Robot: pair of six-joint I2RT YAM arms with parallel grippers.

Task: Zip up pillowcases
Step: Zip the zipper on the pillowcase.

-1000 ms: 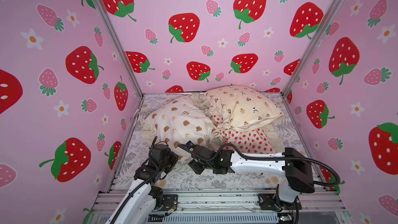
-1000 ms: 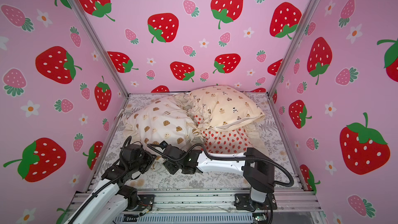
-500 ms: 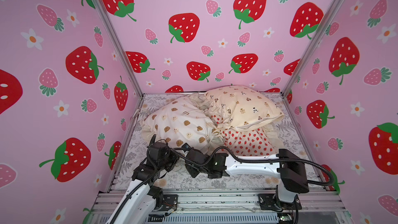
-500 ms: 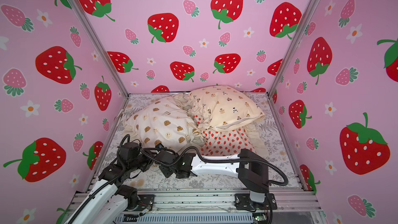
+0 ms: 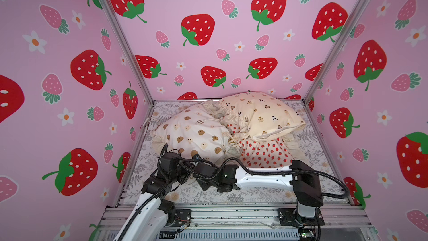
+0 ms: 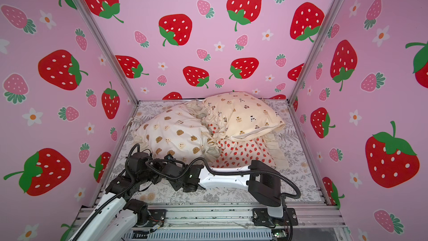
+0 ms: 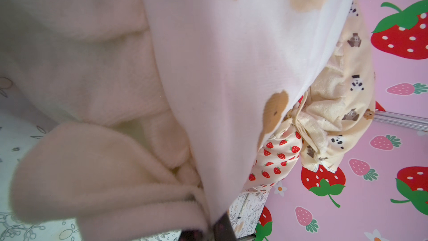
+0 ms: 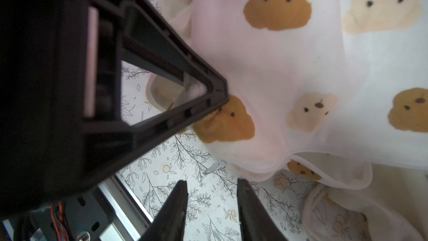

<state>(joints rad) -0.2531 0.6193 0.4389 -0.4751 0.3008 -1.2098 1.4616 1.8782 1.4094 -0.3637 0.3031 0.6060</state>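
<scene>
Bear pillowcase (image 5: 192, 135): lying front-left on sheet (image 5: 254, 195). Step: readying zip. Left gripper (image 8: 217, 96) is pinching its corner. Right gripper (image 8: 212, 181), part-open and empty, is hovering by apparent pull (image 8: 214, 166). Next, likely: closing on pull.

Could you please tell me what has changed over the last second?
The right gripper swung toward the left gripper, jaws open, beside the bear-face pillowcase. The left gripper stayed shut on that pillowcase; the panda-print pillowcase and strawberry-print pillowcase did not move.
</scene>
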